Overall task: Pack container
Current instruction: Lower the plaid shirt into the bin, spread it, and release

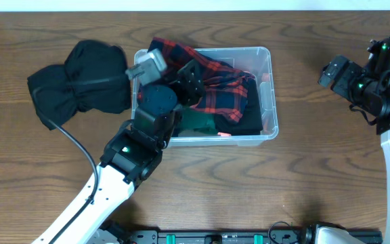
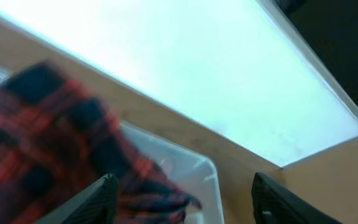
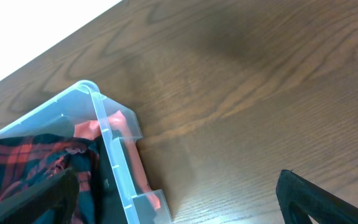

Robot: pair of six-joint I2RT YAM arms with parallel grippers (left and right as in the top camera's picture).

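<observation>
The container (image 1: pixel 271 102), a clear plastic bin, stands in the middle of the table. A red and black plaid cloth (image 1: pixel 212 78) lies in it and spills over its back left rim. My left gripper (image 1: pixel 189 83) hangs open over the bin, just above the cloth. In the left wrist view the left gripper (image 2: pixel 182 202) stands wide, the plaid cloth (image 2: pixel 42 124) bunched behind one finger and not pinched. My right gripper (image 1: pixel 332 73) is open over bare table, right of the bin. The right wrist view shows this gripper (image 3: pixel 179 202) empty, beside the container's corner (image 3: pixel 114 155).
A black garment (image 1: pixel 80 81) lies heaped on the table left of the bin. Inside the bin lie a dark green item (image 1: pixel 198 122), a black fabric (image 1: pixel 248 112) and orange-red pieces (image 1: pixel 266 78) along the right wall. A cable (image 1: pixel 80 146) trails from the left arm.
</observation>
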